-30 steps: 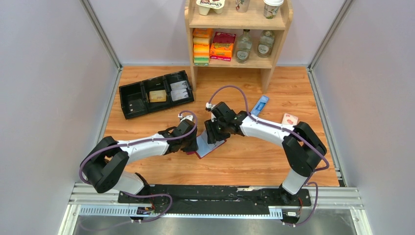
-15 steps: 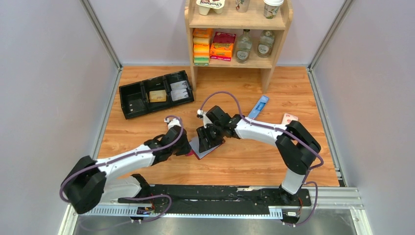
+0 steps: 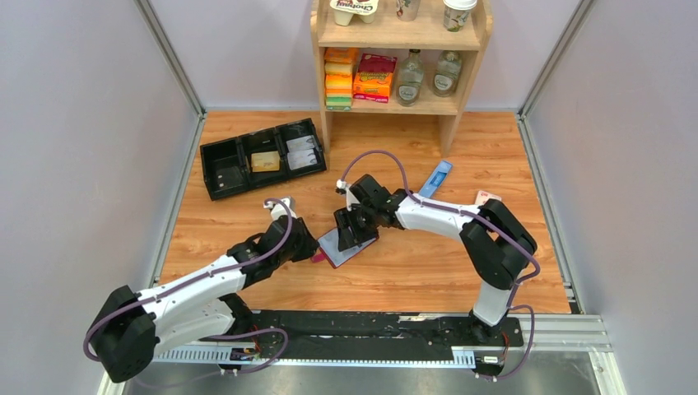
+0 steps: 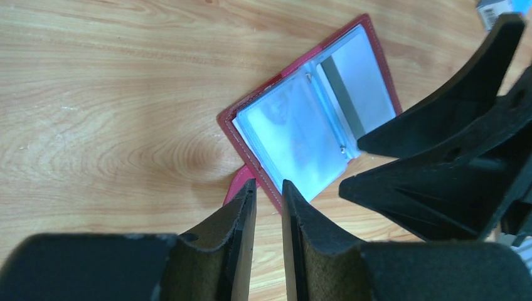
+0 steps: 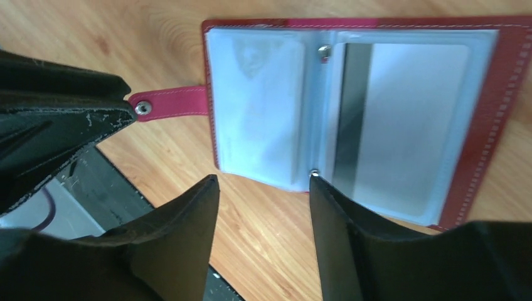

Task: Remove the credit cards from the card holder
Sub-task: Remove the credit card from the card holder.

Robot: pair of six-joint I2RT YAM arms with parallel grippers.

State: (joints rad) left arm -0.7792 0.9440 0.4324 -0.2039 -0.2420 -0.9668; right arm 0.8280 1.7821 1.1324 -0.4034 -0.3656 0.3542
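While lying spread open on the wooden tabletop (image 3: pixel 411 271), maroon leather-like card holder (image 3: pixel 342 247) with pale cards (image 5: pixel 401 125) inside clear sleeves. Left hand (image 4: pixel 268 207) nearly pressed together over the snap tab (image 5: pixel 172 103), not touching it; right hand (image 5: pixel 263 207) spread, poised above the sleeve edge.

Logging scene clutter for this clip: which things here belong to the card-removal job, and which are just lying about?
Job:
- card holder, open flat on the table
- credit card with a dark stripe, in a clear sleeve
- left gripper, right gripper

Lying about:
- black tray
- long blue box
- pink-white small box
- wooden shelf with groceries
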